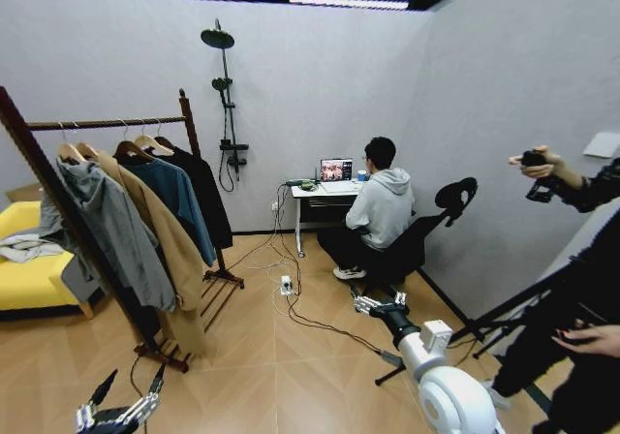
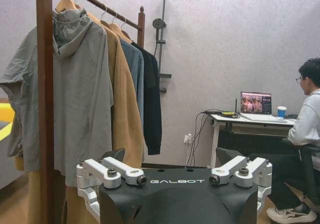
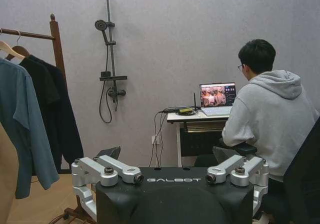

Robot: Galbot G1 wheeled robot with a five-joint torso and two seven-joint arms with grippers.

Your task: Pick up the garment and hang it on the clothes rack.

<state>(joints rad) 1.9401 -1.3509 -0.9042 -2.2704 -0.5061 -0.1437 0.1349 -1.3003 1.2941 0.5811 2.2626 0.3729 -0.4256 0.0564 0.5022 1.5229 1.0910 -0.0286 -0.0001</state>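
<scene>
Black garment (image 1: 205, 197) hangs on the clothes rack (image 1: 107, 122), well beyond the open, empty left claw (image 1: 121, 405); right claw (image 1: 376, 305) open. Left wrist view: garment (image 2: 151, 99) beyond claw (image 2: 172, 159). Right wrist view: garment (image 3: 55, 109) beyond claw (image 3: 170, 156).

You see an evenly lit room: ceiling lights (image 1: 349, 2) along the top of the head view cast bright, diffuse light on the grey walls, with only soft shadows under the clothes rack (image 1: 107, 124) on the wooden floor. The head view bends straight lines near its edges. The laptop screen (image 3: 217, 94) glows. Both wrist views are sharp, without glare.
</scene>
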